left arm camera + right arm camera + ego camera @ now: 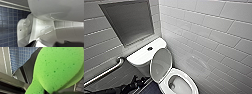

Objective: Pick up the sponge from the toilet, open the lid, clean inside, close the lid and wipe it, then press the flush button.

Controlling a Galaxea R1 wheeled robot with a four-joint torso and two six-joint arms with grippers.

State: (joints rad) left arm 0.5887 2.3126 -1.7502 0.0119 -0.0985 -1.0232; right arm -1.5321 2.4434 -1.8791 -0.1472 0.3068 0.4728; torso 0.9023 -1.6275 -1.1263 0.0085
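Plainly the toilet (167, 75) lid (161, 62) stands raised, leaving the bowl (180, 86) open on the robot's right side. The right gripper (50, 92) looks clamped on the sponge (58, 68), squeezing its narrow end.

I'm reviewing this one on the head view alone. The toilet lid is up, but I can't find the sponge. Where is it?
Observer: The right wrist view has the sponge close up, bright green with darker specks.
Operator: Is it held?
Observer: It looks so. One end is pinched narrow where the right gripper meets it.
Operator: And what does the left wrist camera see?
Observer: It faces the toilet from low at its side, with dark blue small tiles behind.
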